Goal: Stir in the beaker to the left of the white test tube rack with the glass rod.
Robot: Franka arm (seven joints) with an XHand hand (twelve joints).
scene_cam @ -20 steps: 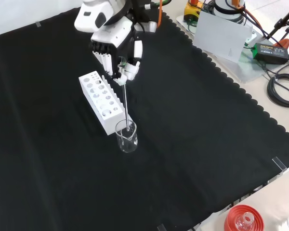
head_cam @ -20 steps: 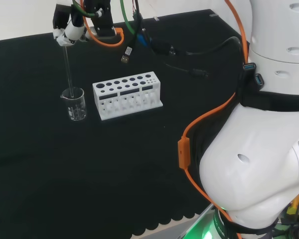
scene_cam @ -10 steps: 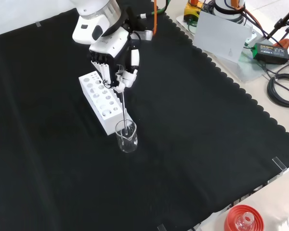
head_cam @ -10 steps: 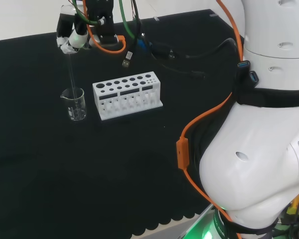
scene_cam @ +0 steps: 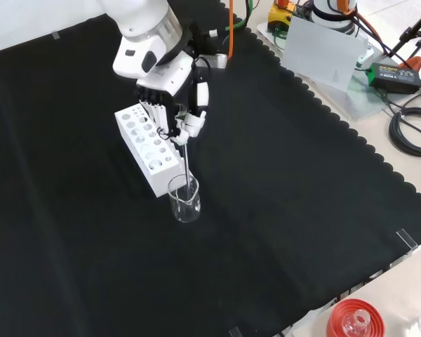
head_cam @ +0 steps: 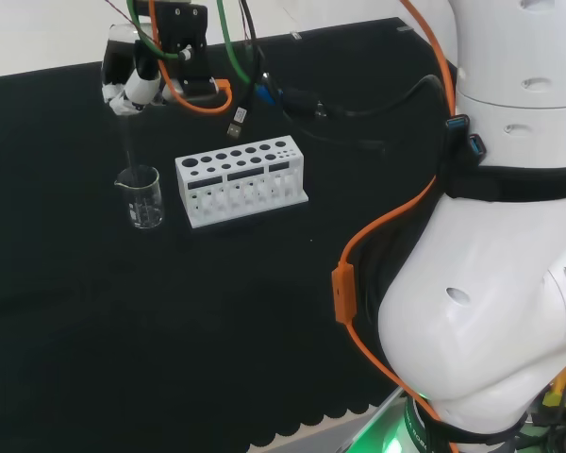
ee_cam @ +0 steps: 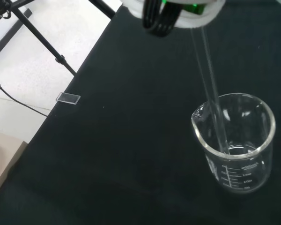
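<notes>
Head view: in the upper left of the frame, the black and white hand (head_cam: 132, 80) grasps the top of a clear glass rod (head_cam: 127, 142) with curled fingers. The rod runs almost straight down into a small clear beaker (head_cam: 143, 196) standing on the black-clothed desk (head_cam: 170, 321). Just to the beaker's right sits the white test tube rack (head_cam: 241, 181), near it but not touching.

Front view: the hand (scene_cam: 174, 105) reaches in from the top centre, above the rack (scene_cam: 146, 147). The rod (scene_cam: 187, 165) slants slightly down from the fingers into the beaker (scene_cam: 184, 199), which stands just below the rack's near end, left of the frame's centre. At the bottom right edge, off the cloth, a red ribbed ring stand (scene_cam: 354, 319) holds a piece of glassware.

Wrist view: the rod (ee_cam: 210, 93) enters the beaker (ee_cam: 236, 140) and its tip reaches near the bottom, towards one side of the glass. I cannot tell whether the beaker holds any liquid.

Progress, as a judgement: the rod is picked up and placed inside the correct beaker, so the stirring step appears to be in hand. What remains is to finish the circling, and possibly lift the rod out.

Writing: the beaker's wall carries white graduation marks and small print, too small to read. No brand is legible.
</notes>
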